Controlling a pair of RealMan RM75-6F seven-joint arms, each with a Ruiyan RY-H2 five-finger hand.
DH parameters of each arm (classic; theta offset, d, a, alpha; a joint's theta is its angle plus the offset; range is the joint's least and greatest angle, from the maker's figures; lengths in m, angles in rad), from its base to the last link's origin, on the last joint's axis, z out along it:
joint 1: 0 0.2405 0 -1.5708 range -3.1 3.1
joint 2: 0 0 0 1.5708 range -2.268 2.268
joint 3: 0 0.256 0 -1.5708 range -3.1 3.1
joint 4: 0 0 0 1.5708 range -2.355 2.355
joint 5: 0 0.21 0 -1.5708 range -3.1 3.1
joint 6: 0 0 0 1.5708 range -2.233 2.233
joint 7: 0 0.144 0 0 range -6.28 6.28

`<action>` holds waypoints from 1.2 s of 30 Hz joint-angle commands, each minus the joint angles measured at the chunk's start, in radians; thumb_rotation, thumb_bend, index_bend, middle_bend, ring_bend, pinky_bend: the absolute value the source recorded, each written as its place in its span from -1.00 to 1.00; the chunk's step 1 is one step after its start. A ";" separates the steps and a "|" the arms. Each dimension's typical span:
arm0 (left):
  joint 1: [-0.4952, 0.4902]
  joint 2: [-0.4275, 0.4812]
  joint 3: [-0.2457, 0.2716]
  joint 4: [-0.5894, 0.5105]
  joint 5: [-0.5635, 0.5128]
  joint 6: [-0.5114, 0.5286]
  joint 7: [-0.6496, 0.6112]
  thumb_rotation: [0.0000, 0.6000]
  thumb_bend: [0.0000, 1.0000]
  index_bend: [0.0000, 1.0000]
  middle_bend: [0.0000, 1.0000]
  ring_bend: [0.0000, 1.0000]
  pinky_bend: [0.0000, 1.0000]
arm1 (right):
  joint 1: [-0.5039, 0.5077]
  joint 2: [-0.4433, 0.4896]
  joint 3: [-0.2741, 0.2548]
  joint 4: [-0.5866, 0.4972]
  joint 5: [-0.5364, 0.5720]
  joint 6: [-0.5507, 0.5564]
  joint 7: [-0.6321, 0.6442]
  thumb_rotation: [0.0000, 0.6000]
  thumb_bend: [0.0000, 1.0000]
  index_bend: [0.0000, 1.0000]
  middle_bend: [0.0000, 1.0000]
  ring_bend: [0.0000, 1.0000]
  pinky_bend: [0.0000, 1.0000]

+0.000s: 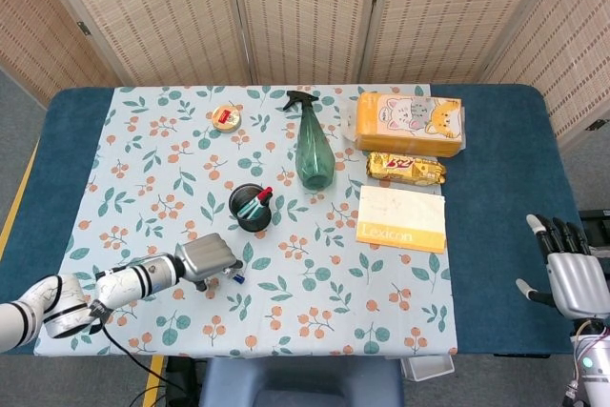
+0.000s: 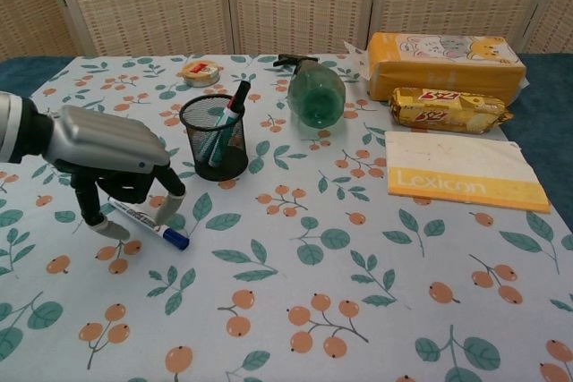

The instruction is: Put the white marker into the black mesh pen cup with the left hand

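The head view looked almost straight down from up high, taking in the whole table (image 1: 496,235) and the folding screens (image 1: 305,16) behind it. The chest view sat much lower and closer, facing forward across the patterned cloth (image 2: 358,310). Both caught the black mesh pen cup (image 1: 251,208), spray bottle (image 1: 314,145) and Lexicon book (image 1: 401,218).

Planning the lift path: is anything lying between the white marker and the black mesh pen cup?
No. In the chest view the stretch of tablecloth between the white marker and the pen cup is bare; only the left hand hangs over the marker.
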 commanded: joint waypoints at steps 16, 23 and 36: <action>-0.158 -0.154 0.162 0.313 0.033 0.025 -0.320 1.00 -0.35 -0.11 1.00 0.90 0.92 | 0.026 0.029 0.008 0.024 0.031 -0.053 0.082 1.00 -0.64 -0.96 -0.89 -0.92 -1.00; -0.169 -0.147 0.177 0.280 0.006 0.029 -0.284 1.00 -0.35 -0.09 1.00 0.90 0.92 | 0.018 0.038 -0.003 0.022 0.004 -0.030 0.104 1.00 -0.64 -0.96 -0.88 -0.92 -1.00; -0.137 -0.158 0.164 0.252 -0.050 0.085 -0.202 1.00 -0.34 -0.03 1.00 0.90 0.93 | 0.001 0.042 -0.013 0.015 -0.021 0.012 0.111 1.00 -0.64 -0.96 -0.88 -0.92 -1.00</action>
